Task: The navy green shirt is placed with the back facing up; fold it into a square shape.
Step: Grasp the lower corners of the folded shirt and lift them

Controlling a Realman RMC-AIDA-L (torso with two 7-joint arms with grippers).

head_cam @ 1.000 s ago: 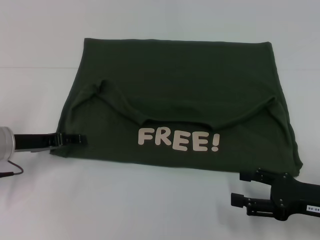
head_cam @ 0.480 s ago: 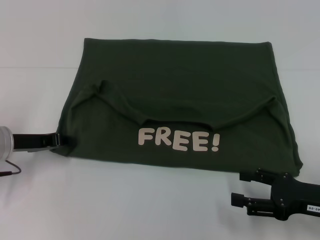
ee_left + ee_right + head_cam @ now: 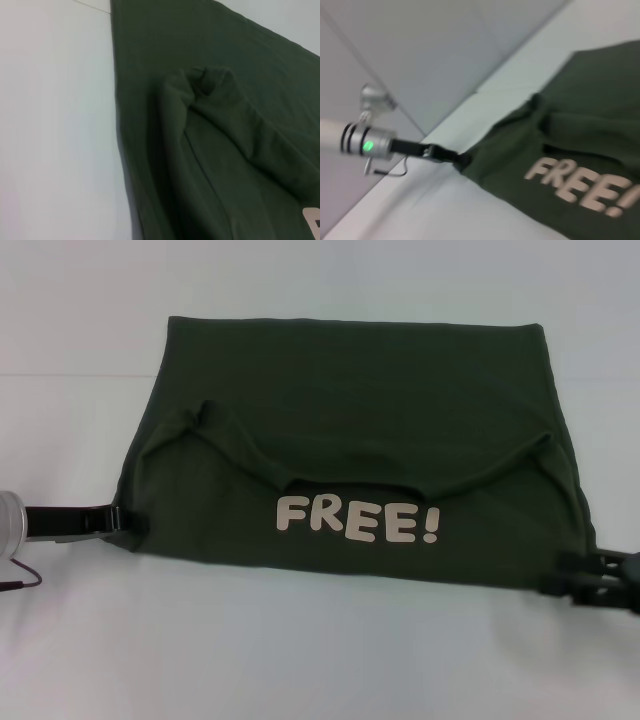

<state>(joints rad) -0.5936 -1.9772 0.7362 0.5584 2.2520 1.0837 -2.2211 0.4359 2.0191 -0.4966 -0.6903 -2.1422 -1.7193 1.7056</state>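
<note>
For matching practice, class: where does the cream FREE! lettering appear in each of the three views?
Head view: lettering low and central on the shirt.
Left wrist view: only a cream sliver at the picture's edge.
Right wrist view: lettering slanted across the shirt, left gripper beyond.
Shared landmark: the bunched sleeve fold.

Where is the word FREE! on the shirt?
In the head view, the cream FREE! lettering sits on the near folded part of the green shirt, just below the collar, between the two claws at the corners.
</note>
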